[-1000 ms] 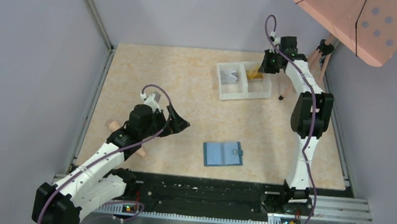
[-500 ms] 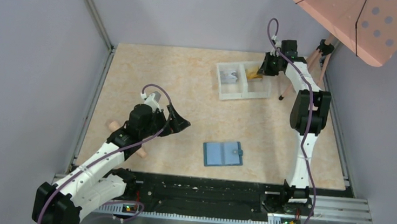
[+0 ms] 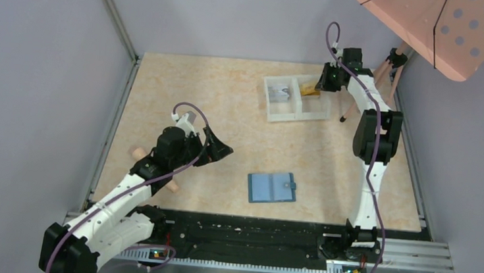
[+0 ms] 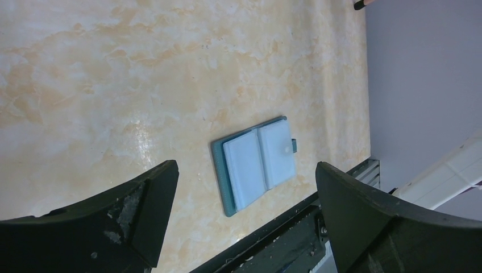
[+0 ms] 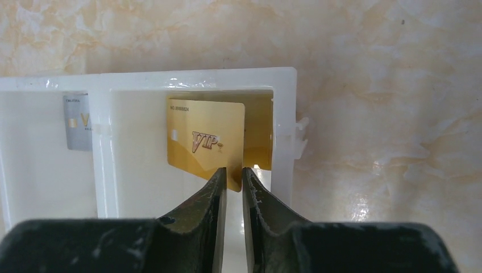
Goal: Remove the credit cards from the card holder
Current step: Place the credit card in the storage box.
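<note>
Card holder [image 3: 272, 188]: teal bifold, lying open and flat on the table [image 3: 197, 86] near its front edge. Left gripper [image 3: 217, 146]: jaws spread wide, empty, above the table beside it. White tray [image 5: 284, 79]: gold card [image 5: 206, 142] in one compartment, grey card [image 5: 78, 122] in the other. Right gripper [image 5: 234, 173]: jaws nearly together at the gold card's lower edge; grip cannot be told.

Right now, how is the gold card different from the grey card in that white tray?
The gold card is shiny orange-gold with VIP lettering; the grey card is dull silver. The gold card sits in one compartment of the white tray, the grey card in the other. The gold card's corner lies between the right gripper's fingertips; the grey card is untouched. Both are flat rectangular cards.
</note>
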`<action>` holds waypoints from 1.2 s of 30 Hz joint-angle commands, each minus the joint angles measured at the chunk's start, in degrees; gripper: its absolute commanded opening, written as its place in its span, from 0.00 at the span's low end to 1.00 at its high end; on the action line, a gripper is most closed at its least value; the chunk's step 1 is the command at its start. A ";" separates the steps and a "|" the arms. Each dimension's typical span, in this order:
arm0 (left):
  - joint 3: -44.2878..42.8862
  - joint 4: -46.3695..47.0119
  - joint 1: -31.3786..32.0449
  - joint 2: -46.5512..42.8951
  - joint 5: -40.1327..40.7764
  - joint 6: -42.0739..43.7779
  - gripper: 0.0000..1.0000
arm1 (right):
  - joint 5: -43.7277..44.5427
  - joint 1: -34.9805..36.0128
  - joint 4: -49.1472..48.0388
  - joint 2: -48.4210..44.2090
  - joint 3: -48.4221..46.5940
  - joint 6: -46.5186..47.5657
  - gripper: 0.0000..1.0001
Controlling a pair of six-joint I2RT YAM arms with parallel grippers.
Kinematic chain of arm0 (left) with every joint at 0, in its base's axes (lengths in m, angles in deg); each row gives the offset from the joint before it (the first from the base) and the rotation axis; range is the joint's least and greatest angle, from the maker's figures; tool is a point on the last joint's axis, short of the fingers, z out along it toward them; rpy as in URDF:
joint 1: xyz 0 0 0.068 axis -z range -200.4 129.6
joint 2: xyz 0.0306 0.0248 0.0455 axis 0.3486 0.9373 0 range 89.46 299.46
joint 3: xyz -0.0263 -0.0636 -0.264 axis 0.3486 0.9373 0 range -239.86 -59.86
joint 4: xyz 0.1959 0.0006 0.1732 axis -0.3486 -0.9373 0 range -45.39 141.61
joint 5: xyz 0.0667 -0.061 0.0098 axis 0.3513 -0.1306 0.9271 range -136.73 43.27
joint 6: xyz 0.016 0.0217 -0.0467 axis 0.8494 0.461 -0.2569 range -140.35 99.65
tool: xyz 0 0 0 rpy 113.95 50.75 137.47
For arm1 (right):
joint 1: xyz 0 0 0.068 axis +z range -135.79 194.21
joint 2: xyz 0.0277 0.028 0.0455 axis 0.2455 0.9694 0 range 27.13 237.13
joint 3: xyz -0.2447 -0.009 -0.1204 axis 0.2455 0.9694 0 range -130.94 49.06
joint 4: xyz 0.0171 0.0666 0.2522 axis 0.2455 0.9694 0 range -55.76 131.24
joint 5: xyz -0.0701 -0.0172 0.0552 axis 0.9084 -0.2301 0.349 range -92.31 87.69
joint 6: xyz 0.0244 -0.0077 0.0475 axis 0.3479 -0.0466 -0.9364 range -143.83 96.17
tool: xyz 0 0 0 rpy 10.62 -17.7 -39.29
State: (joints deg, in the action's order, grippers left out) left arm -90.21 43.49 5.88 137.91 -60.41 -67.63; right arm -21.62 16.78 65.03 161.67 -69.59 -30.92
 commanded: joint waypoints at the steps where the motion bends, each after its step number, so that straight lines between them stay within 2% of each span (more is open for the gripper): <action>1: -0.59 2.68 -0.03 -1.37 -0.63 -0.59 0.96 | 2.07 -0.22 -1.72 0.00 -3.81 0.41 0.18; 18: 0.13 1.74 -0.06 -2.48 -0.39 -0.34 0.96 | 1.28 0.11 -1.61 -3.77 -2.25 -1.51 0.20; 22: -1.09 -1.71 -0.03 -1.83 1.45 1.38 0.96 | 2.95 1.49 -1.63 -7.84 0.90 -2.23 0.20; 28: -3.45 -4.83 -0.03 -1.05 -0.05 4.64 0.96 | 6.84 5.11 1.38 -15.06 5.89 -3.84 0.22; 36: -5.19 -9.57 -0.04 -2.30 1.82 8.36 0.96 | 12.83 10.29 3.45 -30.60 17.91 -8.01 0.26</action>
State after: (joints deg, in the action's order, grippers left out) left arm -92.75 36.03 5.88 136.92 -60.08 -62.72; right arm -13.38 24.48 67.26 141.47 -56.11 -35.86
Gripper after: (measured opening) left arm 0.957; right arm 0.242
